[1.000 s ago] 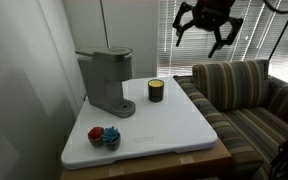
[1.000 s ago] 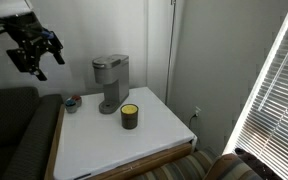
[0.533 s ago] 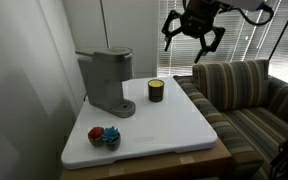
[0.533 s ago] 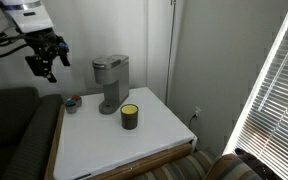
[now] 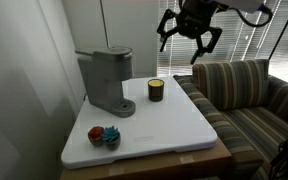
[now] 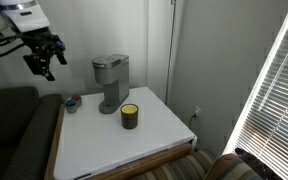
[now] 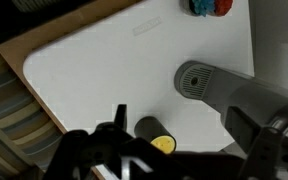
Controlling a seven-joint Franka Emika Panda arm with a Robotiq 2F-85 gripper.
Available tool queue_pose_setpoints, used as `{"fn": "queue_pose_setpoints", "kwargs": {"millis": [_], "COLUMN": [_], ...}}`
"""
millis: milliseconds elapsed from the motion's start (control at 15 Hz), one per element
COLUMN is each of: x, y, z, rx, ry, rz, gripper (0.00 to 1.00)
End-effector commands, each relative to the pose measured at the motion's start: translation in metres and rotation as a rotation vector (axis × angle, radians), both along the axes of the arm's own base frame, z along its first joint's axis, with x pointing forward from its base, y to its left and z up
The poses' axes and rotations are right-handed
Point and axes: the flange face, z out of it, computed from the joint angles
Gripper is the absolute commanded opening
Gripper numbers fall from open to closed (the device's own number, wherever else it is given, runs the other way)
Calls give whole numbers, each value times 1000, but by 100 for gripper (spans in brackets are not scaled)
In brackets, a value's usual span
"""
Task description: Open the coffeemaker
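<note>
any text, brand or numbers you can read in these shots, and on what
nothing here can be read as text.
coffeemaker: no brand or label visible.
candle jar: no label visible.
table: a faint mark in the wrist view, too blurred to read.

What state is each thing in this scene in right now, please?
coffeemaker: upright, lid closed.
gripper: open, empty, up in the air, touching nothing.
candle jar: upright, no lid on it.
blinds: lowered, light coming through the slats.
</note>
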Motion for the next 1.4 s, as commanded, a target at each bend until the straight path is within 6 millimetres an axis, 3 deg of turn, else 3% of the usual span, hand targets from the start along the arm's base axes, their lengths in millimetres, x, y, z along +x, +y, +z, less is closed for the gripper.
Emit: {"fn": "queue_pose_setpoints", "kwargs": {"millis": [0, 467, 800, 867, 933, 1000, 1067, 1333], "x": [21, 85, 116, 120, 123, 126, 128, 136], "y": [3, 16, 0, -6, -11, -16, -19, -9], "z": [-15, -45, -62, -64, -63, -61, -60, -54], "rx": [11, 199, 209, 199, 191, 184, 178, 201], "ry": [-37, -153, -137, -138, -144, -148, -155, -193], "rz": [6, -19, 23, 22, 24, 24, 23, -1], "gripper": [100, 100, 100, 94, 77, 70, 68, 39]}}
